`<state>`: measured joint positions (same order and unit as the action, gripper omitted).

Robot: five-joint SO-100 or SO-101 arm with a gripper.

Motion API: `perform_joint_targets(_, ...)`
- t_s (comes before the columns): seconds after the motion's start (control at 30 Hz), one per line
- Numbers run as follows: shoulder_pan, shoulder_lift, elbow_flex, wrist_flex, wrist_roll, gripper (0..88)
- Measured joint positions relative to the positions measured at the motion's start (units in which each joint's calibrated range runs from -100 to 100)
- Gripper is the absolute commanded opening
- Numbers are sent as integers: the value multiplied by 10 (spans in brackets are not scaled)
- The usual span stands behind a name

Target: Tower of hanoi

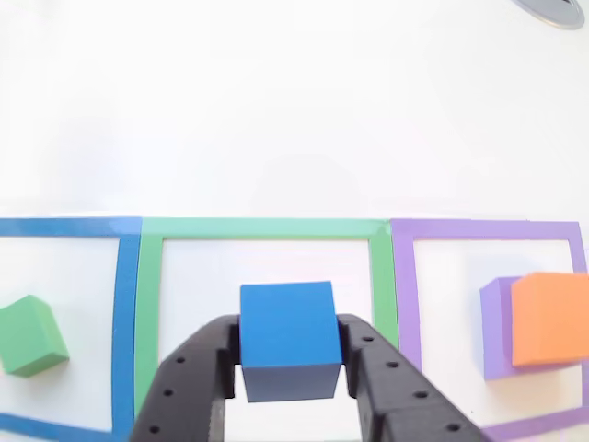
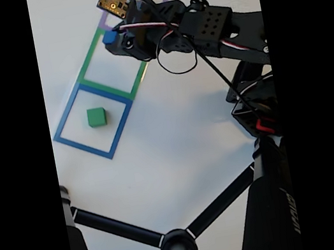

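Note:
My black gripper (image 1: 287, 354) is shut on the small blue cube (image 1: 286, 339), holding it over the green square outline (image 1: 267, 228). The fixed view shows the blue cube (image 2: 110, 36) at the gripper's tip (image 2: 114, 38), above the far side of the green outline (image 2: 88, 62). A green block (image 1: 31, 335) lies inside the blue outline (image 1: 124, 304) on the left; the fixed view shows this green block (image 2: 96, 117) too. On the right, an orange block (image 1: 550, 318) sits on the flat purple block (image 1: 494, 322) within the purple outline (image 1: 405, 295).
The white table (image 1: 294, 110) stretches beyond the outlines. A grey round object (image 1: 557, 11) peeks in at the top right corner. In the fixed view, a black tripod-like frame (image 2: 175, 243) crosses the foreground and the arm's body (image 2: 254, 103) stands at the right.

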<state>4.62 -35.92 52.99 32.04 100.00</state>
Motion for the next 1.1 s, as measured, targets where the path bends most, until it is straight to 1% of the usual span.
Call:
perform_joint_targets(0.17,-23,-47,-189,298,0,41)
perform_joint_targets(0.23,-40,-61,-258,399,0,41)
perform_joint_targets(0.27,-53,-72,-284,443,-2,41)
perform_joint_targets(0.33,-78,-91,-308,490,-2,41)
perform_joint_targets(0.67,-220,-157,-397,606,0,40)
perform_joint_targets(0.83,-282,-176,-426,639,-4,40)
perform_joint_targets(0.9,-302,-180,-426,640,-2,40)
perform_joint_targets(1.0,-307,-184,-402,623,-2,40)
perform_joint_targets(1.1,-316,-189,-315,543,-4,43)
